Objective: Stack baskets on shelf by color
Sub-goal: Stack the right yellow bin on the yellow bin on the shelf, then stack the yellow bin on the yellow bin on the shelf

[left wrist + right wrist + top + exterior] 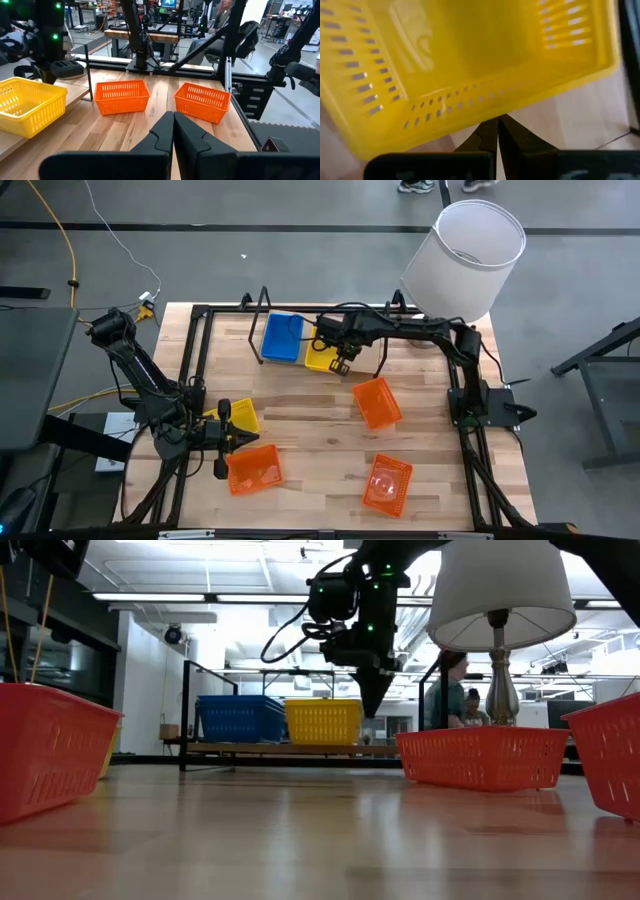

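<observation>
The shelf (300,362) stands at the table's far side with a blue basket (282,337) and a yellow basket (322,352) resting on its board. My right gripper (341,363) hangs shut, fingers pointing down, just beside the yellow basket (323,721) on its right in the low view (373,705). Its wrist view shows the shut fingertips (497,127) near that basket's outer wall (470,100). My left gripper (238,442) is shut (173,122) at the near left, between another yellow basket (240,416) and an orange-red one (254,468).
Two more orange-red baskets sit on the tabletop, one mid-right (377,402) and one near right (387,484). A lamp with a white shade (468,248) stands at the far right corner. A person (452,688) is in the room behind.
</observation>
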